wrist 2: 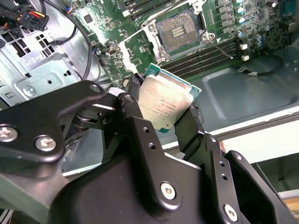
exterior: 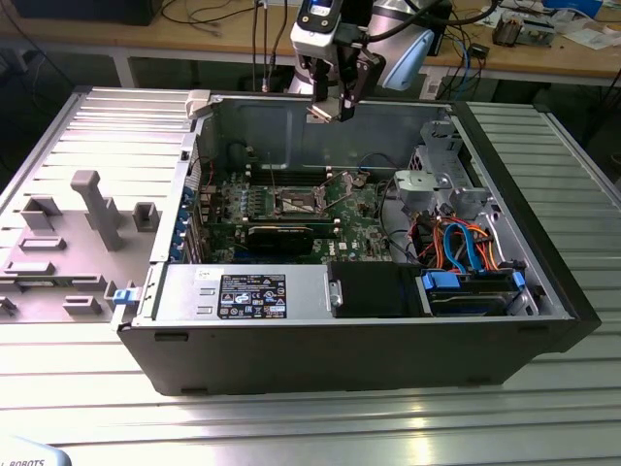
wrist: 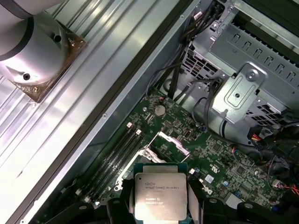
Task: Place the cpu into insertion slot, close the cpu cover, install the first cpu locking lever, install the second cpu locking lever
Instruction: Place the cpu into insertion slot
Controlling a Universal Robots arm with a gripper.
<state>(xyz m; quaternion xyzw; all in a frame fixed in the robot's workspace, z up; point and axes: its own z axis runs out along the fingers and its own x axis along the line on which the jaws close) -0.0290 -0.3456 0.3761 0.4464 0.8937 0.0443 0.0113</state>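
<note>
My gripper (exterior: 335,107) hangs above the open computer case, over its back wall, shut on the cpu (exterior: 324,109). In both wrist views the cpu (wrist 2: 163,105) (wrist: 160,195) is a flat square chip with a silvery top, pinched at two opposite edges by the black fingers (wrist 2: 135,86). Below it on the green circuit board lies the insertion slot (exterior: 296,202) (wrist 2: 180,30), its dark centre bare inside a silver rim. The cpu cover (wrist: 175,142) stands swung up beside the slot. Thin wire levers (wrist 2: 219,46) lie loose next to the slot.
The case (exterior: 543,291) holds a silver drive cage (exterior: 437,184) with orange and blue cables (exterior: 461,243) on the exterior view's right, and a power supply (exterior: 252,291) at the front. Black memory slots (wrist: 117,158) run beside the socket. A grey fixture plate (exterior: 68,233) lies outside on the exterior view's left.
</note>
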